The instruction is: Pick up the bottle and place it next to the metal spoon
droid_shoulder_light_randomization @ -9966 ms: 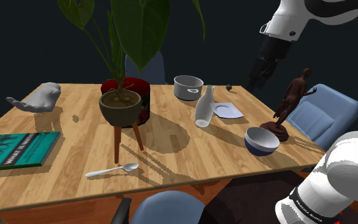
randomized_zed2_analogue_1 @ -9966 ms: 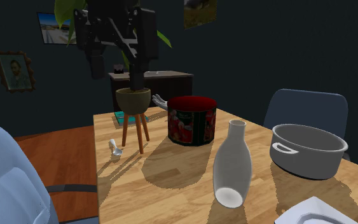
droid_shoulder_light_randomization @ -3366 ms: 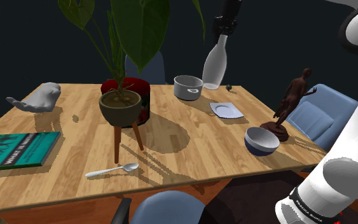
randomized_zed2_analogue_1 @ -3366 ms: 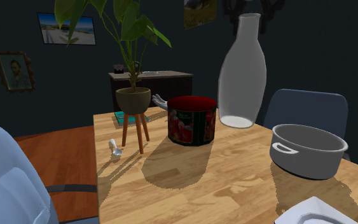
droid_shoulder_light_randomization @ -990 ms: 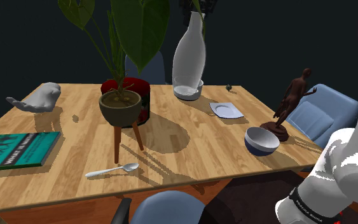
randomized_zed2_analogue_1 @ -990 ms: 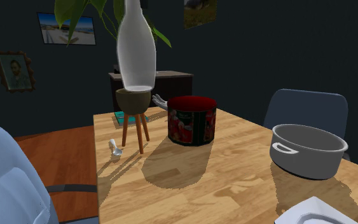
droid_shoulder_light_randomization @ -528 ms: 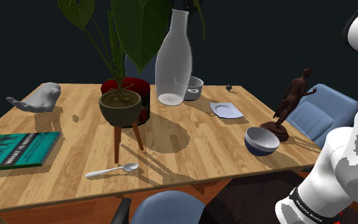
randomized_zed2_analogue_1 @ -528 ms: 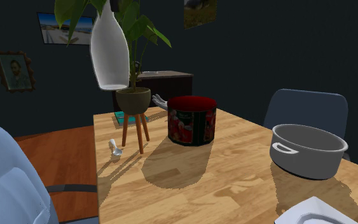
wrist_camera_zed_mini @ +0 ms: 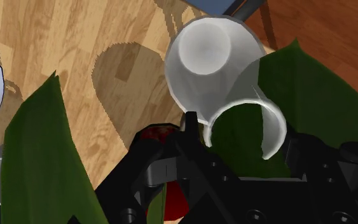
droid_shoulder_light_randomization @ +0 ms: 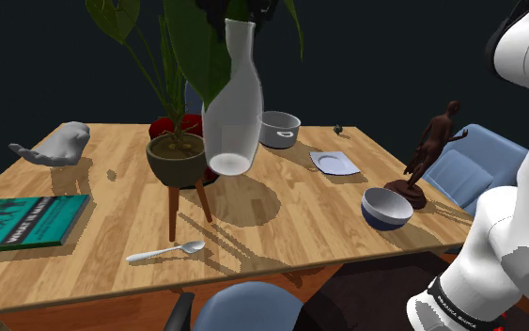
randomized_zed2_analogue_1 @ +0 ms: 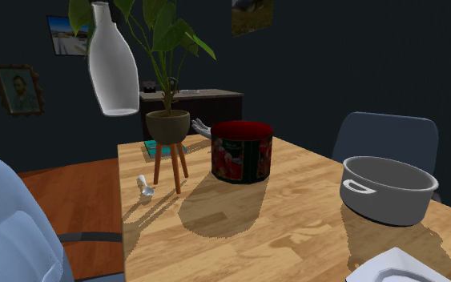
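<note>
On the wooden table we see a tall plant in a brown pot on three legs. Up in the air above the table hangs the pale bottle, neck up, in front of the plant's big leaves in the shoulder view. The black gripper hugs the bottle's neck from both sides and holds it tight. A green book lies at the shoulder view's left. The little spoon lies near the table's front edge, just beside the plant's legs and well apart from the bottle.
</note>
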Controlling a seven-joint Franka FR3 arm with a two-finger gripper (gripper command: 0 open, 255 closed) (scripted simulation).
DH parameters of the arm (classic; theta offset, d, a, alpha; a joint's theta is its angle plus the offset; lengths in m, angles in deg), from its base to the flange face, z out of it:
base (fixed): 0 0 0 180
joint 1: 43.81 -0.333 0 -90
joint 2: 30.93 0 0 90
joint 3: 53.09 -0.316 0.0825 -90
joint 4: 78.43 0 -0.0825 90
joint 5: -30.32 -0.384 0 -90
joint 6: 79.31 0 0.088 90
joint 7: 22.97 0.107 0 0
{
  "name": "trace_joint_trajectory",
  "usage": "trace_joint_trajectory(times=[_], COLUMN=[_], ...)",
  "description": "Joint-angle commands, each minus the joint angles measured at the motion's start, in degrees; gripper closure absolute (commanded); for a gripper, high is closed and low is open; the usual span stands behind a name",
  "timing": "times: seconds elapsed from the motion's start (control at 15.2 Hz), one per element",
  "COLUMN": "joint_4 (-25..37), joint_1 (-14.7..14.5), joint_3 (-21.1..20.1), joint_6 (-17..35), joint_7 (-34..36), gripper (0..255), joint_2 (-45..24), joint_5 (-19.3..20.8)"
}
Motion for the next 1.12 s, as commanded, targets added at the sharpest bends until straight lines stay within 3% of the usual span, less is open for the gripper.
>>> trace_joint_trajectory(times=[0.0,1.06], joint_4=[-3.9,-26.94], joint_1=[0.37,1.86], joint_3=[0.07,0.91], joint_6=[2.35,17.97], joint_7=[0.06,-0.74], gripper=[255,255], joint_2=[1.66,9.41], joint_5=[-0.56,-3.01])
